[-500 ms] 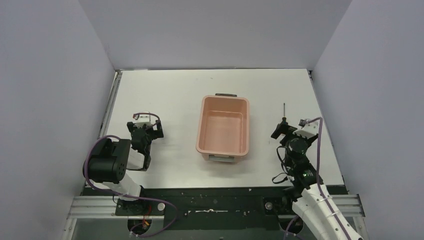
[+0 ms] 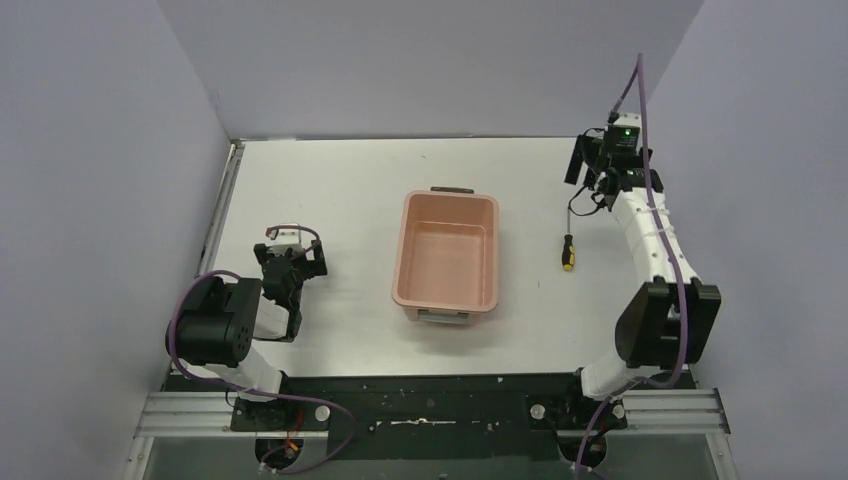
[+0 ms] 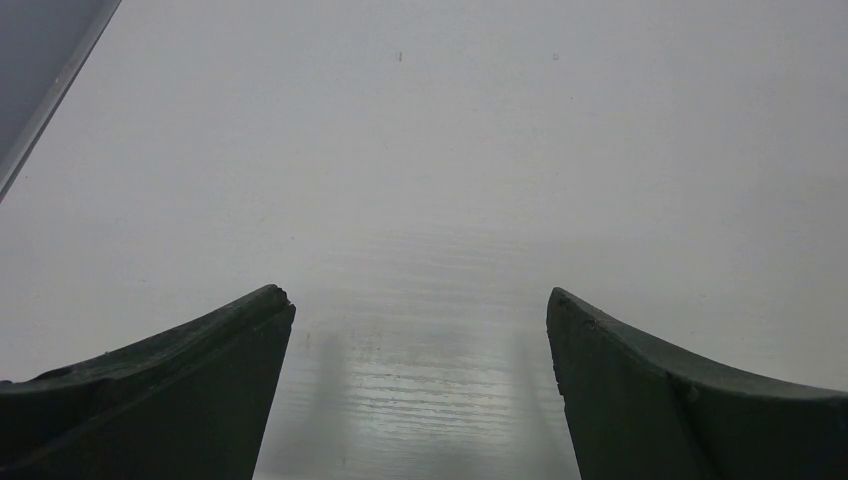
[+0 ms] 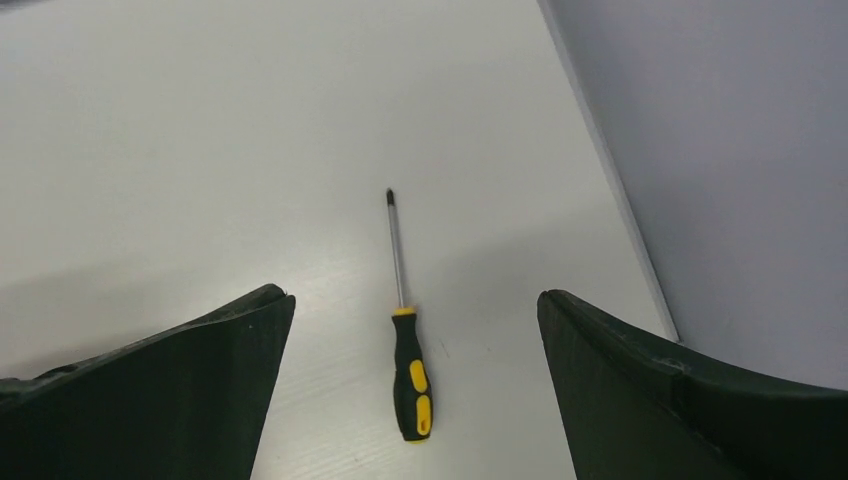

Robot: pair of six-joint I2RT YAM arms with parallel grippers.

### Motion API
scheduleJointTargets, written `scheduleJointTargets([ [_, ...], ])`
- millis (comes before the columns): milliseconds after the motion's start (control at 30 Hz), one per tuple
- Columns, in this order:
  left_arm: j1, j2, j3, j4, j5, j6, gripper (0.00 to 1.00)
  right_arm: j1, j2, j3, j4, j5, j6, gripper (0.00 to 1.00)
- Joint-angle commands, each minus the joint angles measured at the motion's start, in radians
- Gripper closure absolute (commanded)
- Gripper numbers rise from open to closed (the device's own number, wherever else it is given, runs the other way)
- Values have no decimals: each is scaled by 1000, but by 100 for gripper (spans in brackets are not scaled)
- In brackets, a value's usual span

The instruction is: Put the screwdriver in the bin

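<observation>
Overhead view: I see a white surface (image 2: 330, 180) enclosed by pale walls, with two arms mounted at its near edge. The bin (image 2: 451, 196), a salmon-pink tub with nothing visible inside, stands at the middle of the surface with its long sides running near to far.

The screwdriver (image 2: 568, 240) lies flat on the surface to the right of the bin, apart from it and not touching it. Its black-and-yellow handle points toward the near edge and its thin shaft toward the far wall.

The right arm reaches far out along the right wall, and the right tool (image 2: 592, 178) hangs in the air over the far right part of the surface. In the right wrist view, its two dark fingers (image 4: 180, 380) are spread wide apart, holding nothing, and the screwdriver shows on the surface below, between them.

The left arm is folded near its base, on the left, well away from the bin. The left tool (image 2: 290, 262) sits low over bare surface, and the left wrist view shows its fingers (image 3: 660, 390) also spread apart.
</observation>
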Motion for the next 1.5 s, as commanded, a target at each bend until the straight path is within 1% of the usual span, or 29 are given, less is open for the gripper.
scheduleJointTargets([
  [0,4,-6,19,57,5,12,3,-80,178,27,-214,-164,-46,2],
  [33,4,-5,19,58,5,12,3,-83,213,23,-210,-201,-47,4],
  [133,4,-6,19,57,5,12,3,-85,313,1,-191,-247,-53,9],
  [267,4,-6,19,57,5,12,3,-86,402,-50,-148,-224,-51,17],
  [333,4,-6,19,56,5,12,3,-86,430,-75,-115,-235,-55,25],
  [400,4,-6,19,57,5,12,3,-86,455,-90,-108,-239,-56,37],
  [433,4,-6,19,57,5,12,3,-86,464,-96,-108,-236,-53,46],
  [467,4,-6,19,57,5,13,3,-86,469,-100,-110,-229,-47,56],
  [533,4,-7,19,57,5,12,3,-85,469,-102,-119,-222,-43,82],
  [567,4,-7,19,57,5,12,3,-86,461,-96,-129,-219,-40,97],
  [600,4,-6,19,58,5,12,3,-85,449,-86,-147,-217,-38,100],
  [700,5,-5,19,57,5,12,3,-71,382,-25,-242,-189,-21,100],
  [900,4,-6,19,57,5,12,3,-41,220,149,-491,-127,61,100],
  [1067,4,-7,19,57,5,12,3,36,135,281,-618,-93,131,100],
  [1167,4,-7,19,56,5,13,3,164,128,391,-692,-43,185,100],
  [1233,4,-6,19,57,5,12,3,302,128,459,-706,-22,228,100],
  [1367,4,-6,19,57,6,12,3,553,131,550,-633,-43,294,100],
  [1467,4,-5,19,57,5,12,3,694,150,563,-582,-29,322,100],
])
